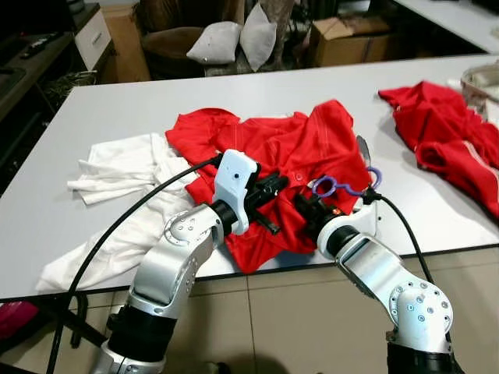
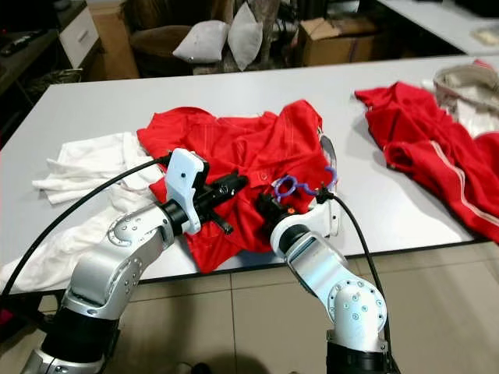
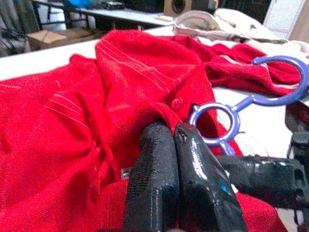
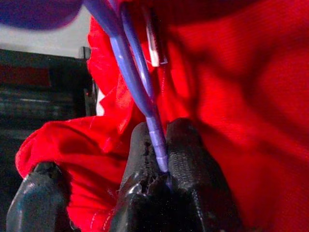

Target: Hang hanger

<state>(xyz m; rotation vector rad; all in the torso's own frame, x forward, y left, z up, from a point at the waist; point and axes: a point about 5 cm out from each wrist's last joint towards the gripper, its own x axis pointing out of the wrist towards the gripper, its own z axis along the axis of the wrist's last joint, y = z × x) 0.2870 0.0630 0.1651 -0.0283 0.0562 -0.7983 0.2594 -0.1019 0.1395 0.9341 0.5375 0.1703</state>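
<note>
The left end effector (image 1: 273,189), fingers pressed together, pinches the red shirt (image 1: 273,148) lying on the table (image 1: 117,101); just to its right, the right end effector (image 1: 310,209) clamps a purple hanger (image 1: 343,187) atop the same shirt.

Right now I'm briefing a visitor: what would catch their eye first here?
The crumpled red shirt mid-table, with both grippers working at its near edge. The right gripper has its jaws shut on a purple hanger, whose hook sticks out of the cloth; the left gripper pinches the shirt's collar beside it.
</note>
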